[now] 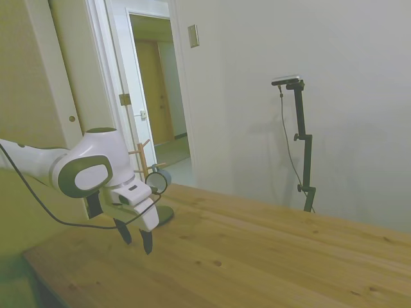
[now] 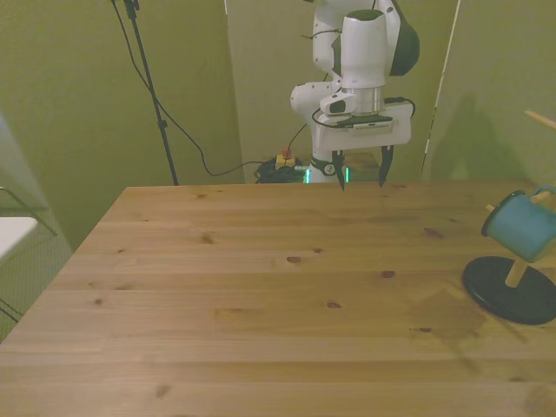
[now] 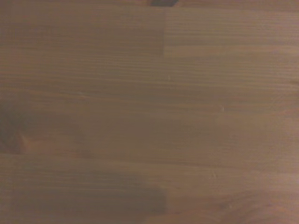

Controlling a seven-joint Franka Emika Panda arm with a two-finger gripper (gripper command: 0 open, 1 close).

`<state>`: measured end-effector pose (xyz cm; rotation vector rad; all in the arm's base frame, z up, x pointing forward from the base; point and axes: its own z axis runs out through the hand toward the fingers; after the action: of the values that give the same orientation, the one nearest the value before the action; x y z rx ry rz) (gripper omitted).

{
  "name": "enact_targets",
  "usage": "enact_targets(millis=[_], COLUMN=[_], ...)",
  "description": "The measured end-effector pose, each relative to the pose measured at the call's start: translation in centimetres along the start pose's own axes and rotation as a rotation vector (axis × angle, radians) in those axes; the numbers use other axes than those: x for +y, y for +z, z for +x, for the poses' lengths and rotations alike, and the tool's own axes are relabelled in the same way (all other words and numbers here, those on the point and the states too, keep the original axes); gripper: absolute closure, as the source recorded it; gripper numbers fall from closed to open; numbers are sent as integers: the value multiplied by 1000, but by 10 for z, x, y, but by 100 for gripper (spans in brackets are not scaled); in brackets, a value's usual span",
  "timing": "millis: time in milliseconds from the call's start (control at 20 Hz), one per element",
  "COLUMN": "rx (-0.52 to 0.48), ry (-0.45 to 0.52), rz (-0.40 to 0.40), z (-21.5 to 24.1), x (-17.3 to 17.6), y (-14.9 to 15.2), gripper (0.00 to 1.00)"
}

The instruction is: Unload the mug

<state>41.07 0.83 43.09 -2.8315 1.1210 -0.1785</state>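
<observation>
Hovering gripper (image 2: 362,178) with jaws apart, holding nothing; mug (image 2: 519,227) hangs tilted on peg stand (image 2: 511,287), well off to the front view's right.

We are in a plain indoor room fitted out as a robot lab: a white arm (image 2: 360,61) stands behind a bare pine worktop (image 2: 261,295), cables (image 2: 187,139) trail down the wall at upper left, and a panelled door (image 1: 154,90) opens onto a corridor at upper left of the side view.
</observation>
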Motion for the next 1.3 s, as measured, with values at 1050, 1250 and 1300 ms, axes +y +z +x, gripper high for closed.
enact_targets(millis=[1050,1250,1300], rx=[131,169,177], ry=[-239,-299,-310], rz=[214,238,243], z=[65,77,80], x=[-107,-126,-130], y=[-27,-20,-16], gripper=[0,0,0])
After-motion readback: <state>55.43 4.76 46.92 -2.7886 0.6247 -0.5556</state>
